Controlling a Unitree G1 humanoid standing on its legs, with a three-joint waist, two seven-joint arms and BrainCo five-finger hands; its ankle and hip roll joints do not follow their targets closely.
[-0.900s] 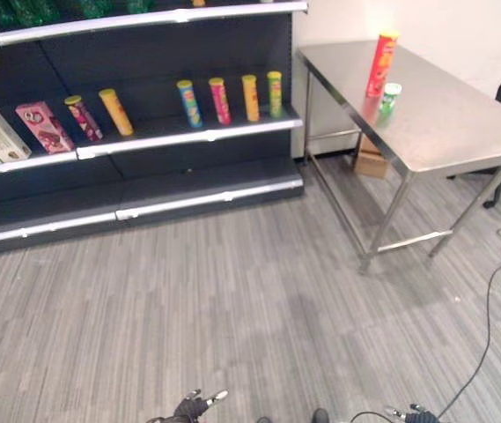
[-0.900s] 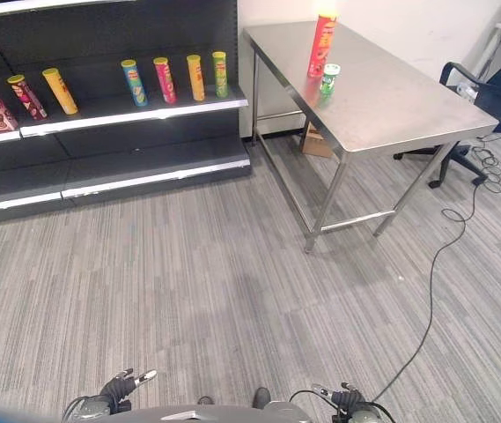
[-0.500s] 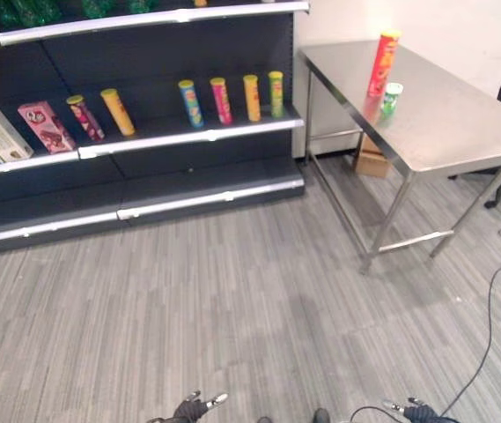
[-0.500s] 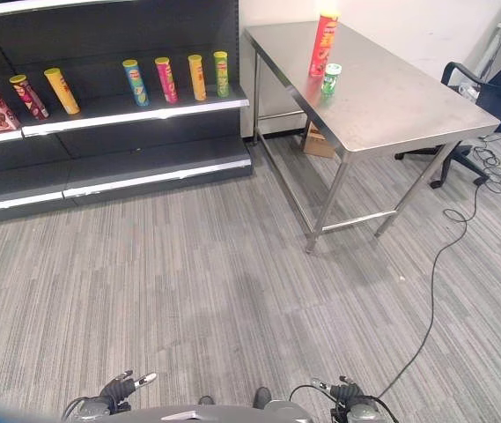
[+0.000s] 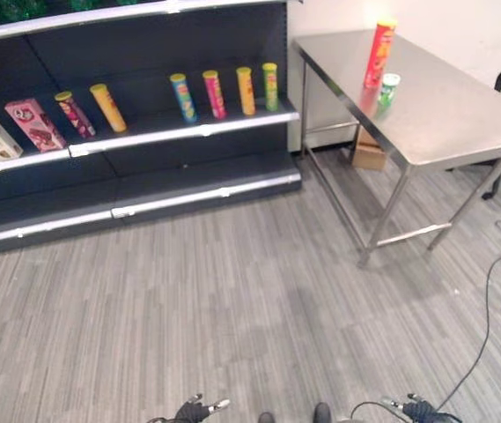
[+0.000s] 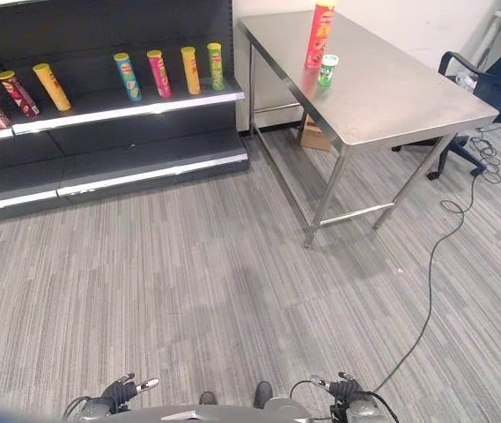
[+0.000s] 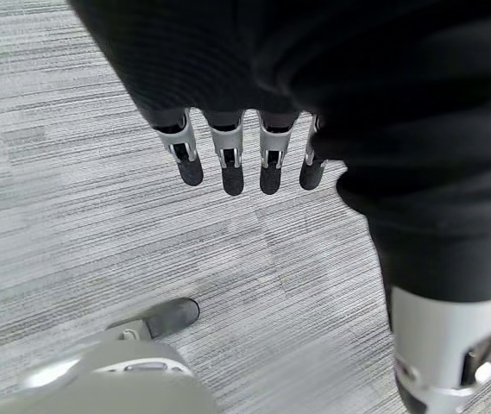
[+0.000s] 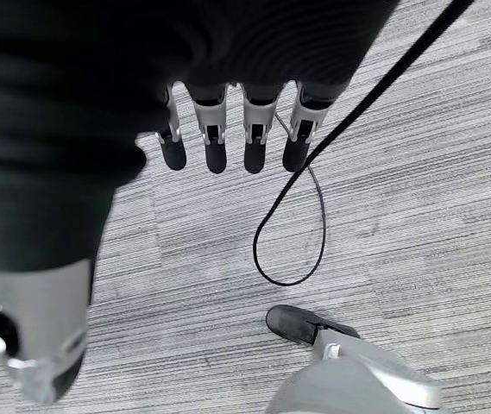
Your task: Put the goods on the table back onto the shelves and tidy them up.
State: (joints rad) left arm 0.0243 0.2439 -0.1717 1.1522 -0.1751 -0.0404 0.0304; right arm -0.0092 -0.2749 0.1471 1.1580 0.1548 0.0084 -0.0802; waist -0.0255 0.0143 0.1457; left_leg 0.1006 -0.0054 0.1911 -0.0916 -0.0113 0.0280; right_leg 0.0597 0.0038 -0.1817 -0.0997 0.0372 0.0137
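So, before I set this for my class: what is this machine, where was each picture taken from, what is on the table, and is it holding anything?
It is a walking humanoid robot with two arms. Two pictures come from a stereo camera on its head, looking down at the floor ahead. The other two come from cameras on its wrists, looking along each hand.

The steel table stands at the right, beside the dark shelves. On the table are a tall red crisp tube and a small green can. More crisp tubes and snack boxes stand on the shelf.

The left hand and right hand hang over the grey floor, fingers straight, holding nothing.
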